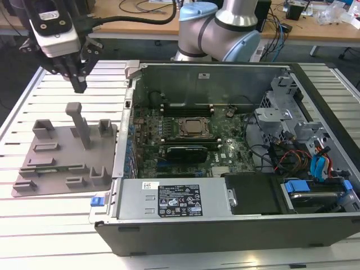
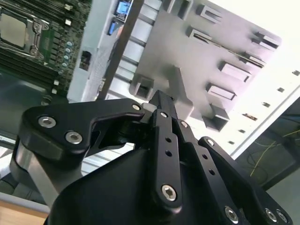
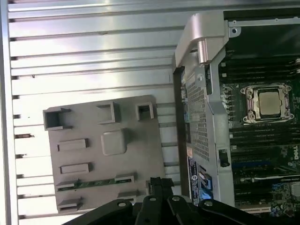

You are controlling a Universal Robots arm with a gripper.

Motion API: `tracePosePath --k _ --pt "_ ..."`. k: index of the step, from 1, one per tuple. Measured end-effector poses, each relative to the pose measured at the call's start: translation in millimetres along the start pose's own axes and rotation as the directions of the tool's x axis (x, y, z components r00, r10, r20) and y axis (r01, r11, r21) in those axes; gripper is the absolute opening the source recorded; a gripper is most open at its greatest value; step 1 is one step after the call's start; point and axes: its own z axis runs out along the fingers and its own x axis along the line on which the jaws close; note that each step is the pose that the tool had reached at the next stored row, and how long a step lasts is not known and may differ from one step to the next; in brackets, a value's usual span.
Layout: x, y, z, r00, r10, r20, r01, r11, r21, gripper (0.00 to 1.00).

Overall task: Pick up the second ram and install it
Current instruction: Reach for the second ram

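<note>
Gripper (image 3: 157, 183): dark fingertips pressed together, nothing pinched between them; the same closed taper shows in the exterior view, high on that view's left. It hangs in the air above the far edge of the grey fixture plate (image 3: 140, 154), clear of it and over the plate's tall post (image 1: 74, 109). Second ram (image 3: 96, 183): a thin green strip standing on its long edge in a slot of the plate, held between small raised blocks, untouched. In the first wrist view one end of it sits just beside the fingertips in the picture, though the gripper is above it and not in contact. Its chips are too small to make out, and the blocks cover parts of its length. In the exterior view the stick cannot be picked out among the plate's blocks. In the second wrist view the gripper's black linkages hide the nearer part of the plate. Plate rests on the slatted table (image 1: 56, 225), just beside the open computer case (image 1: 225, 233). Inside the case, the motherboard (image 1: 225, 163) with the processor socket (image 1: 194, 128). Behind the case, the arm's base (image 1: 225, 28), cut off by the frame's upper edge.
</note>
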Motion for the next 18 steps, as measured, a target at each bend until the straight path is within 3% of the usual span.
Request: tracePosePath --k 2,10,14,18 --pt "7.3 -0.5 -0.1 1.0 0.0 0.0 0.0 1.0 0.0 0.1" --pt "64.2 -4.8 -0.7 1.0 0.0 0.0 0.0 1.0 0.0001 0.1" --pt "82.5 -6.2 -0.9 1.0 0.0 0.0 0.0 1.0 0.0 0.1" --pt "111.7 -8.4 -1.0 1.0 0.0 -0.0001 0.0 1.0 0.0001 0.1"
